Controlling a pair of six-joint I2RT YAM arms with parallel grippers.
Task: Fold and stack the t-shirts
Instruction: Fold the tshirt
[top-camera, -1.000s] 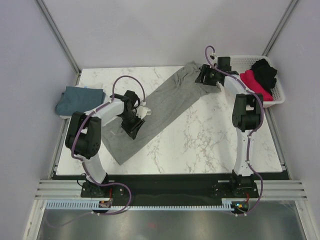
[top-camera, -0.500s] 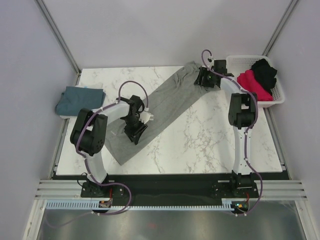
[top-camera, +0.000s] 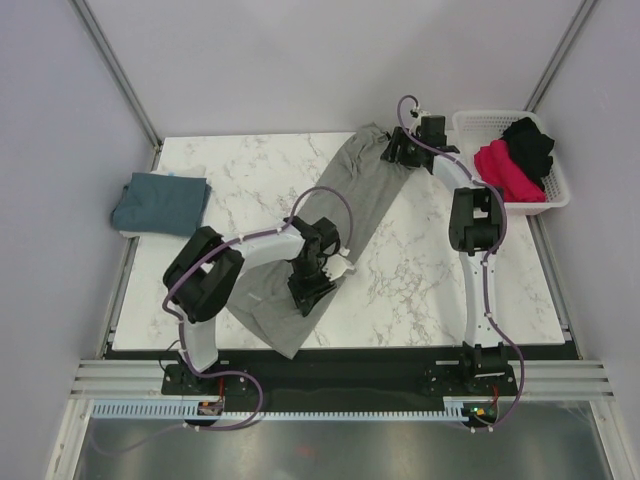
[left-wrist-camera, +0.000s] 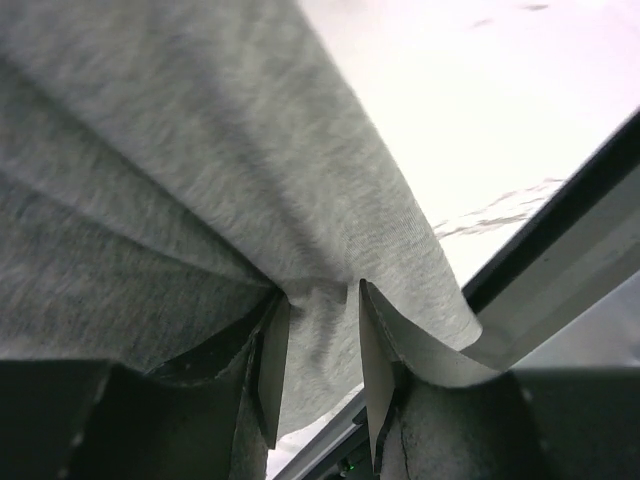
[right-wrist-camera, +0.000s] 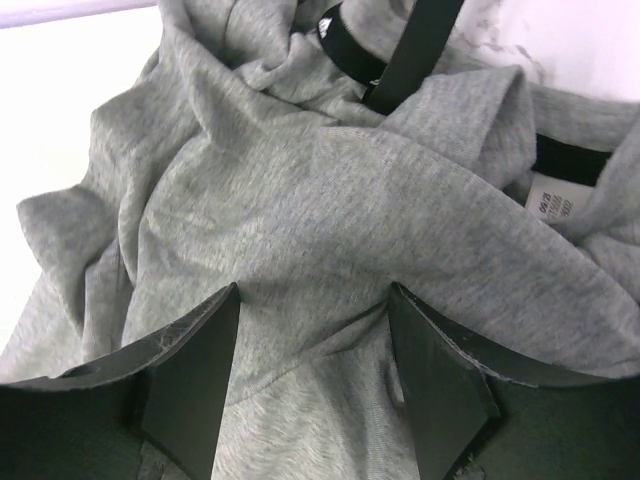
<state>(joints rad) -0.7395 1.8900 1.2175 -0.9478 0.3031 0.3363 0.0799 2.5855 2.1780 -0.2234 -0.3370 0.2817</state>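
A heather grey t-shirt (top-camera: 345, 210) lies pulled into a long narrow band across the marble table, from the far right to the near edge. My left gripper (top-camera: 312, 290) is part open around a fold near its lower end; the left wrist view shows the cloth (left-wrist-camera: 200, 150) pinched between my fingers, gripper (left-wrist-camera: 322, 300). My right gripper (top-camera: 392, 150) is at the collar end; its jaws stand fairly wide, pressing on the spread cloth (right-wrist-camera: 330, 190), gripper (right-wrist-camera: 315, 295). A folded teal-blue t-shirt (top-camera: 160, 203) lies at the left edge. Pink (top-camera: 505, 165) and black (top-camera: 530, 140) shirts sit in the basket.
A white plastic basket (top-camera: 480, 116) stands at the table's far right corner. The table's near edge and black frame rail (left-wrist-camera: 560, 230) run close by the left gripper. A white neck label (right-wrist-camera: 550, 205) and black collar tape show by the right gripper.
My left gripper has dragged the shirt's lower end right and toward the near edge. My right gripper has shifted slightly left with the collar end. The shirt now runs steeper.
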